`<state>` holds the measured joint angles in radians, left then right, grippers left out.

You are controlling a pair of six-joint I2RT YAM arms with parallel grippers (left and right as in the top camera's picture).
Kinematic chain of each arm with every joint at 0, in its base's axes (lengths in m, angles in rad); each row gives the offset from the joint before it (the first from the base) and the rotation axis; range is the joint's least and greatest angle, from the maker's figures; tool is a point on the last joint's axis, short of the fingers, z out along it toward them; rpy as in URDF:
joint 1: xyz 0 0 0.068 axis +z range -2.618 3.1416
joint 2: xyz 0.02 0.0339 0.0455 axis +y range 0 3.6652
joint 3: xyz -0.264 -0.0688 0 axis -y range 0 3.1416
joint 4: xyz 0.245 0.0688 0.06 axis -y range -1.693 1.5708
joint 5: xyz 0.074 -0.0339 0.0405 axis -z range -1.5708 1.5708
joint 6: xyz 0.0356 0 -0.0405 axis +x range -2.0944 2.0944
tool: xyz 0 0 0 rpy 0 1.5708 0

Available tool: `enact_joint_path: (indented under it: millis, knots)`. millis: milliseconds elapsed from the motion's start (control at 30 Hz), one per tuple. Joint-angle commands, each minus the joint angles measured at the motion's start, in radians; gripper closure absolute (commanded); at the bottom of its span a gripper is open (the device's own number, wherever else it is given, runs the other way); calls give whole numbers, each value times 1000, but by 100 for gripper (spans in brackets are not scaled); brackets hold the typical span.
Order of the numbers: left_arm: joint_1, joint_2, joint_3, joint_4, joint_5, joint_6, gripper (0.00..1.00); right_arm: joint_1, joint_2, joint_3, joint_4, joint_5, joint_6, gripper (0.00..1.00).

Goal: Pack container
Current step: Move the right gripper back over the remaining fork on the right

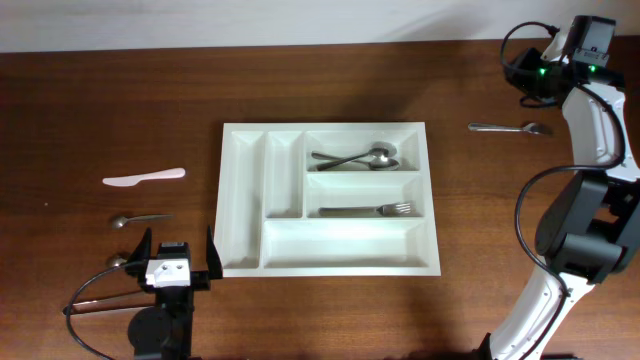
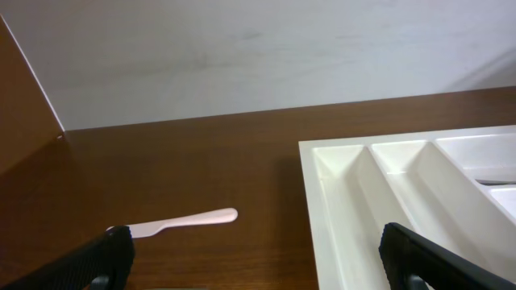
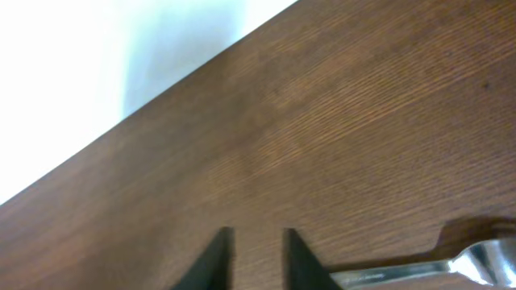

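The white five-compartment container (image 1: 242,200) lies mid-table; its far left corner shows in the left wrist view (image 2: 339,209). Two spoons (image 1: 355,157) lie in its top right compartment and a fork (image 1: 370,210) in the one below. A pale plastic knife (image 1: 145,178) (image 2: 181,223) and two spoons (image 1: 138,219) (image 1: 118,260) lie on the table to its left. Another spoon (image 1: 510,128) (image 3: 419,270) lies to the right. My left gripper (image 1: 178,262) (image 2: 254,242) is open and empty by the tray's front left corner. My right gripper (image 1: 522,72) (image 3: 256,234) hovers just beyond the right spoon, fingers narrowly apart, empty.
The wooden table (image 1: 100,100) ends at a white wall along the far side (image 2: 242,56). The right arm's base and cables (image 1: 580,240) stand at the right edge.
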<state>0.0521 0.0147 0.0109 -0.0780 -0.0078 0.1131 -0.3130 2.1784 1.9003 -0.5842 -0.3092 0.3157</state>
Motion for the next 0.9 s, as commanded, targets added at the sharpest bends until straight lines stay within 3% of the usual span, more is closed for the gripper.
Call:
enact_joint_path:
  millis: [0,100,867]
  knots:
    - [3,-9,-2,-5,1,16,1,-2,23,14,29,33,-20,89]
    - [3,-9,-2,-5,1,16,1,-1,46,14,47,33,-20,96]
    - [3,-9,-2,-5,1,16,1,-2,183,14,-11,164,-20,96]
